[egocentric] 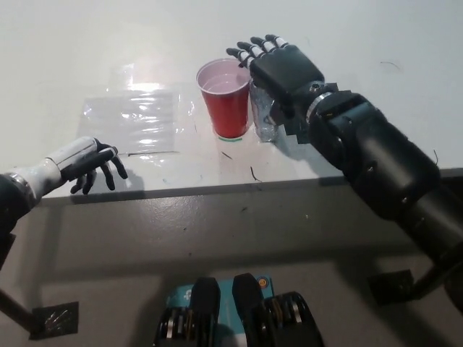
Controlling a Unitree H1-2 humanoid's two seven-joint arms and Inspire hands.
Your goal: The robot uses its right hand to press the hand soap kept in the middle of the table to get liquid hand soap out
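Clear plastic soap bottle (265,116): mid-tabletop (376,43), touching red cup (230,97), top hidden under black right hand (278,69), fingers spread, grasping nothing. White left hand (85,163): released, at tabletop edge. Glossy plastic sheet (137,119), flat.

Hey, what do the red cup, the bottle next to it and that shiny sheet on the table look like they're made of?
Red cup: likely thin plastic, glossy red outside, pale inside.
Soap bottle: clear plastic by its see-through body, top hidden under the right hand.
Sheet: transparent plastic film, wrinkled and glaring.
Table: smooth matte white; material unclear.
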